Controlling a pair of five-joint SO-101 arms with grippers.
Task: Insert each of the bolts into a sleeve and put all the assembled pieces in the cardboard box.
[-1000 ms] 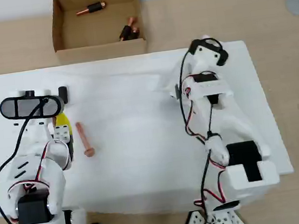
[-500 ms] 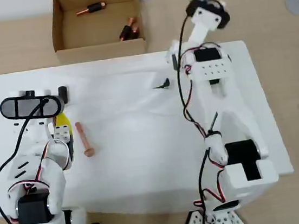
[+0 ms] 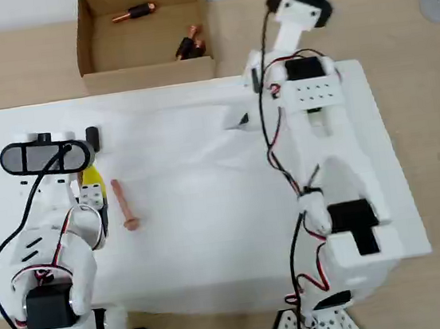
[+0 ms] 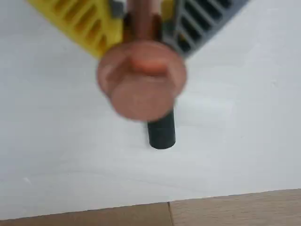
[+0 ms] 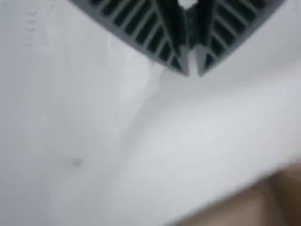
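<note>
From above, the cardboard box [image 3: 89, 44] beyond the white sheet [image 3: 195, 159] holds three assembled pieces [image 3: 133, 13], two overlapping and hard to separate; the right hand [image 3: 255, 80] is mostly hidden under its own arm. The left wrist view shows the left hand [image 4: 143, 33] clenched on the copper bolt [image 4: 141, 80], its blurred head covering part of the black sleeve [image 4: 162, 136] on the sheet. The right wrist view shows the right hand's fingers [image 5: 155, 28] pressed together above the sheet.

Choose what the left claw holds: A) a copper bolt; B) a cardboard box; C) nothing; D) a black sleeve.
A: in the left wrist view the copper bolt is clamped in the left claw, while the black sleeve lies free on the white sheet beyond it.
</note>
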